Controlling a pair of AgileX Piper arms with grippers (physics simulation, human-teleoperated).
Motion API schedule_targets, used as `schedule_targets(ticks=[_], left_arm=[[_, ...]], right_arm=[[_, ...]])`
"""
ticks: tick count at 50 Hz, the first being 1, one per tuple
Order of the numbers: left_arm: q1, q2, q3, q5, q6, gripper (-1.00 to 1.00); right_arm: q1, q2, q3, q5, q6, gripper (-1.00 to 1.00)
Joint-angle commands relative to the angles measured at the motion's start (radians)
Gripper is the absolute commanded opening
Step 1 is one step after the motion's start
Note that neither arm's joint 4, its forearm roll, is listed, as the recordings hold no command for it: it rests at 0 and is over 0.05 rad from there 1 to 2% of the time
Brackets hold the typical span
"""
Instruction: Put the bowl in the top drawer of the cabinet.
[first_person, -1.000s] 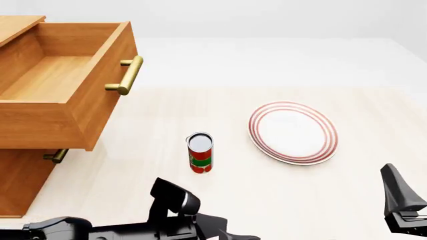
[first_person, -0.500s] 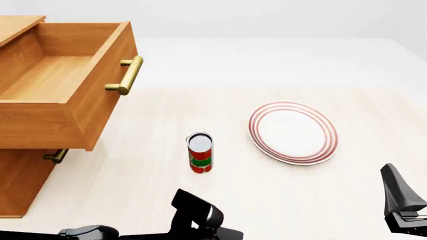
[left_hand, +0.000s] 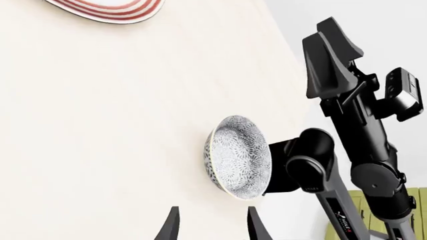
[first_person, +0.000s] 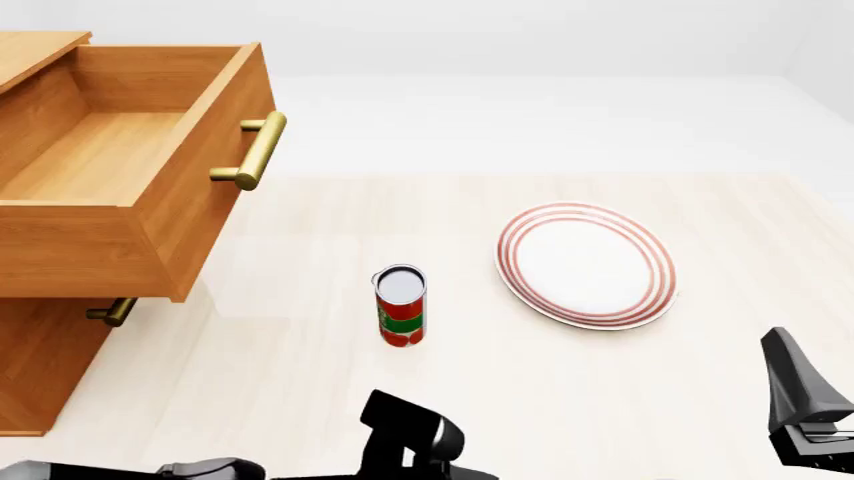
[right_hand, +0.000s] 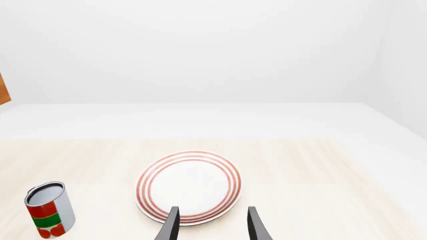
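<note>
The bowl (left_hand: 238, 157), white with fine blue-grey speckles, shows only in the left wrist view. It rests on the table right beside the right arm's base (left_hand: 303, 165). My left gripper (left_hand: 212, 227) is open and empty, its fingertips a short way from the bowl's rim. The top drawer (first_person: 134, 170) of the cabinet (first_person: 40, 365) stands pulled out and empty at the far left, its brass handle (first_person: 254, 150) facing the table. My right gripper (right_hand: 212, 226) is open and empty, pointing over the plate. The front view does not show the bowl.
A white plate with red rings (first_person: 585, 265) lies right of centre. A red and green can (first_person: 400, 305) stands upright in the middle. The lower drawer's handle (first_person: 114, 312) shows under the open drawer. The right arm (first_person: 801, 400) rises at the bottom right.
My left arm has swung to the right along the front view's bottom edge and sunk lower. The right arm, can and plate have stayed put.
</note>
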Motion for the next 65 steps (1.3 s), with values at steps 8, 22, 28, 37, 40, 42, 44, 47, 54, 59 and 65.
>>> schedule_targets(ticks=[8,22,28,37,40,42,44,47,54,59,65], left_arm=[[-0.02,0.075,-0.018,-0.039,-0.061,1.0],[-0.027,0.133,-0.059,-0.042,-0.088,1.0],[-0.031,0.144,-0.079,-0.028,-0.09,1.0],[-0.035,0.163,-0.099,-0.02,-0.092,1.0],[-0.038,0.166,-0.106,-0.013,-0.091,1.0],[-0.038,0.167,-0.11,-0.009,-0.09,1.0],[-0.042,0.171,-0.118,0.0,-0.092,1.0],[-0.043,0.171,-0.128,0.012,-0.09,1.0],[-0.049,0.177,-0.149,0.031,-0.084,1.0],[-0.057,0.186,-0.16,0.037,-0.082,1.0],[-0.062,0.196,-0.173,0.04,-0.085,1.0]], right_arm=[[0.0,0.0,0.0,0.0,0.0,1.0],[0.0,0.0,0.0,0.0,0.0,1.0],[0.0,0.0,0.0,0.0,0.0,1.0],[0.0,0.0,0.0,0.0,0.0,1.0],[0.0,0.0,0.0,0.0,0.0,1.0],[0.0,0.0,0.0,0.0,0.0,1.0],[0.0,0.0,0.0,0.0,0.0,1.0],[0.0,0.0,0.0,0.0,0.0,1.0],[0.0,0.0,0.0,0.0,0.0,1.0],[0.0,0.0,0.0,0.0,0.0,1.0],[0.0,0.0,0.0,0.0,0.0,1.0]])
